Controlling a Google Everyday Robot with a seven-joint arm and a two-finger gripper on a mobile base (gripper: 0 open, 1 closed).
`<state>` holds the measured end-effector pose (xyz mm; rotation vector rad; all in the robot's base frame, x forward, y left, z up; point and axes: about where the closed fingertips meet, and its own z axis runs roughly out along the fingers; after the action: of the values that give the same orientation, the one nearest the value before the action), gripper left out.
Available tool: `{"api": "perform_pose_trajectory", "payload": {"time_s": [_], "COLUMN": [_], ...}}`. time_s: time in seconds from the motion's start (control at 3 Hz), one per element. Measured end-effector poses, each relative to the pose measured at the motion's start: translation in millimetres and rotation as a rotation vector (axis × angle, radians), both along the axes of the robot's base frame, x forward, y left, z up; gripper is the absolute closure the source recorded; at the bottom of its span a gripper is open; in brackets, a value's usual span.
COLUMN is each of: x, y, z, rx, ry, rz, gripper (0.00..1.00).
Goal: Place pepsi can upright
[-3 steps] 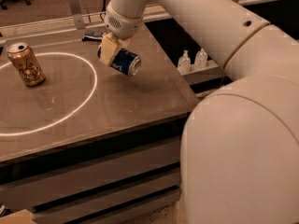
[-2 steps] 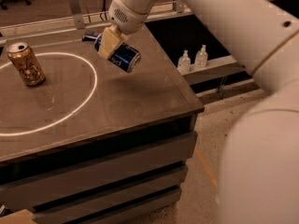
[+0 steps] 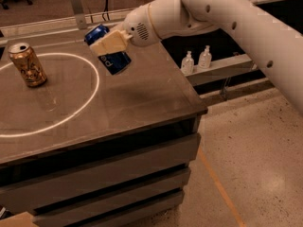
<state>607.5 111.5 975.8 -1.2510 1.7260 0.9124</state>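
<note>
The pepsi can is blue with white lettering. It is held tilted in the air above the brown table, near its back right part. My gripper is shut on the can, with one cream finger across its middle. The can's top end points up and to the left, and its bottom end hangs toward the table.
A gold-brown can stands upright at the table's left, inside a white circle. Two small clear bottles stand on a low shelf to the right of the table. The table's right edge drops to a speckled floor.
The arm has swung over so that the gripper now reaches in from the right, and the can has turned from lying sideways to a steeper tilt, still held above the table.
</note>
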Motion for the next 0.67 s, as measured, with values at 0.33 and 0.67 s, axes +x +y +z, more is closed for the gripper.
{"api": "perform_pose_trajectory", "payload": {"time_s": [0.33, 0.67], "x": [7.8, -0.3], "y": [-15.2, -10.1], "z": [20.8, 30.8], "rx": [0.203, 0.233], "ry": [-0.090, -0.179], "rz": [-0.010, 0.034], "gripper": [1.00, 1.00]}}
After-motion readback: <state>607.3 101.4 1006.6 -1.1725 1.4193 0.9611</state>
